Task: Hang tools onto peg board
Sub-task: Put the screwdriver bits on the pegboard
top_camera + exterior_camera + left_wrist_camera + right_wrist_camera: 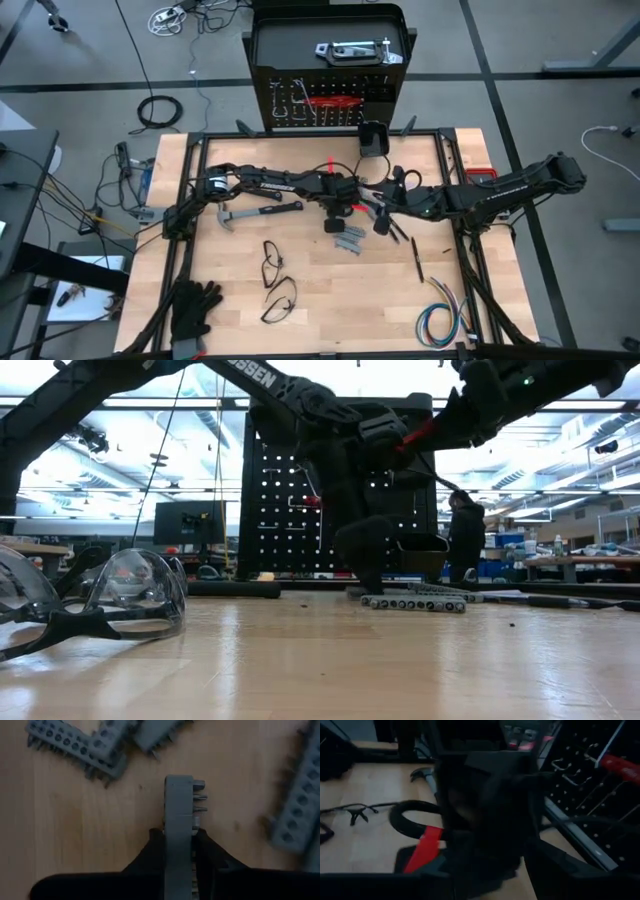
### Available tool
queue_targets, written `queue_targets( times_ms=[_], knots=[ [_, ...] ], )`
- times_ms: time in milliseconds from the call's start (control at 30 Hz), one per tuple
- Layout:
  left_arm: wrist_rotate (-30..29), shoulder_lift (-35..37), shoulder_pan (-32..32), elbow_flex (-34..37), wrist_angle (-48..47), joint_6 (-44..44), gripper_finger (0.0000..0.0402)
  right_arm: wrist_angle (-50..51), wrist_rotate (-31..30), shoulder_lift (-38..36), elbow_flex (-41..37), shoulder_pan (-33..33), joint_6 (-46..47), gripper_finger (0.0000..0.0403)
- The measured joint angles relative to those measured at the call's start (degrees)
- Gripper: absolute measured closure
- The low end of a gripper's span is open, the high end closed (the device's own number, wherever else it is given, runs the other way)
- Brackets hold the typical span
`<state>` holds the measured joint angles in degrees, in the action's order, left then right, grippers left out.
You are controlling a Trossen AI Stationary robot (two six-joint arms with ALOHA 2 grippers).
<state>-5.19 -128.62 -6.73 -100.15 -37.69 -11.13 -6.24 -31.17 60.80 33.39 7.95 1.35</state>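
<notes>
Clamped between left fingers (210, 852), grey bit holder (178, 820) points forward.

peg board (328, 85): behind the table's (330, 315) back edge | hammer (255, 212): on the table, left of middle | glasses (275, 280): nearer the front edge | gloves (195, 308): front left corner | wires (445, 320): front right corner

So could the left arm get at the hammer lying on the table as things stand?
Probably not straight away: the left gripper is closed on a grey bit holder. The hammer lies uncovered beside that arm, so the path looks free once it lets go.
</notes>
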Motion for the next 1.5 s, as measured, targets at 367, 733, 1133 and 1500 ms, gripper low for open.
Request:
queue_targets(
  times_ms=[367, 733, 1133, 1500],
  knots=[
    [-3.7, 1.3, -1.6, -2.9, 11.2, -3.3, 0.0358, 2.6, -15.6, -9.9, 0.0, 6.6, 0.2, 0.0237],
    [-13.1, 1.5, -4.9, -3.0, 33.9, -11.6, 0.0358, 3.6, -26.3, -10.2, 0.0, 11.6, -1.2, 0.0238],
    [-15.3, -3.2, -11.0, -3.0, 47.2, -1.4, 0.0349, 3.6, -26.3, -10.2, 0.0, 12.6, -2.0, 0.0238],
    [-9.2, -3.2, -11.9, -3.1, 44.1, 4.0, 0.0174, 3.3, -26.4, -10.2, 0.0, 12.6, -2.4, 0.0238]
  ],
)
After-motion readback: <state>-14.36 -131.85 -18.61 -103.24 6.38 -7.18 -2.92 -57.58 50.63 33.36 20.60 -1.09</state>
